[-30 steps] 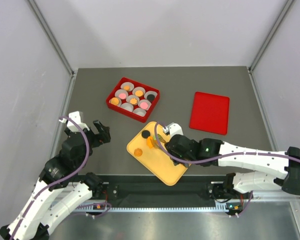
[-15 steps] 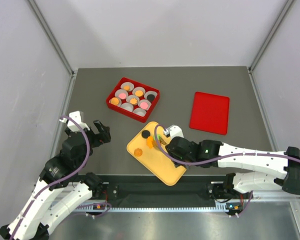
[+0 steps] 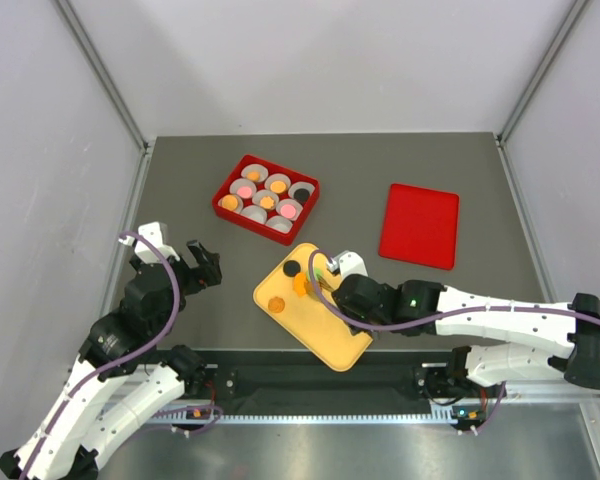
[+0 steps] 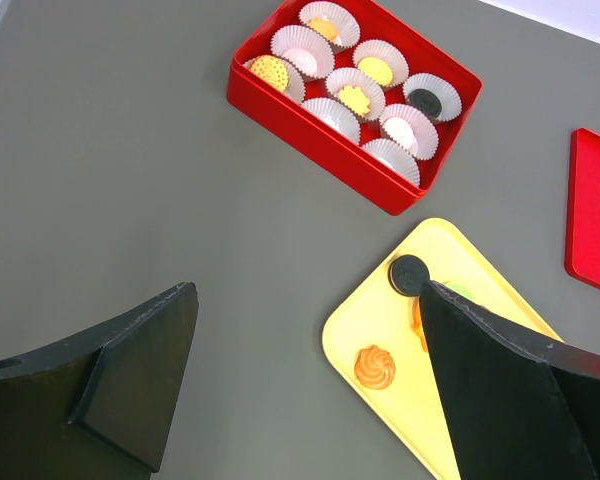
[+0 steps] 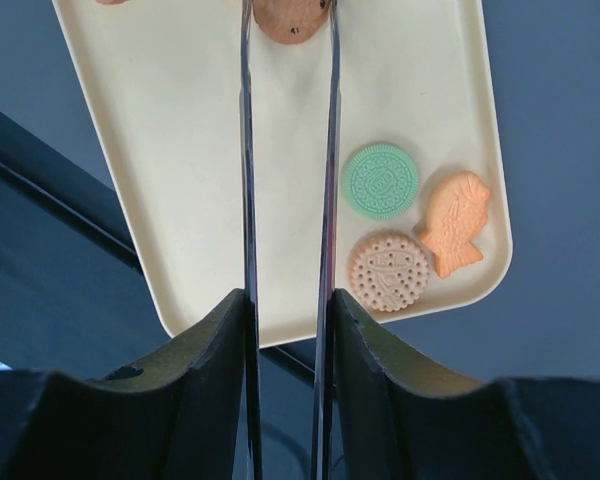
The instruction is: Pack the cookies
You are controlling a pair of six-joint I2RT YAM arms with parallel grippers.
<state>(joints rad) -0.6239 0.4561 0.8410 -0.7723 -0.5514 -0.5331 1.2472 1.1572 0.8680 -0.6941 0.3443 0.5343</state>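
Several cookies lie on a yellow tray (image 3: pixel 325 340): a black one (image 4: pixel 408 274), an orange swirl (image 4: pixel 377 366), a green one (image 5: pixel 380 180), a fish-shaped orange one (image 5: pixel 453 235) and a tan round one (image 5: pixel 388 272). My right gripper (image 5: pixel 288 300) is shut on thin metal tongs (image 5: pixel 246 200), whose two blades reach up to a brown cookie (image 5: pixel 285 20) at the frame's top edge. It hovers over the tray (image 3: pixel 325 272). My left gripper (image 4: pixel 308 300) (image 3: pixel 202 265) is open and holds nothing, left of the tray.
A red box (image 3: pixel 265 192) of white paper cups, most holding a cookie, stands behind the tray. A flat red lid (image 3: pixel 419 225) lies at the right. The table's front rail runs just below the tray.
The right gripper has squeezed the tongs slightly narrower and shifted a little toward the near edge. The left arm has not moved.
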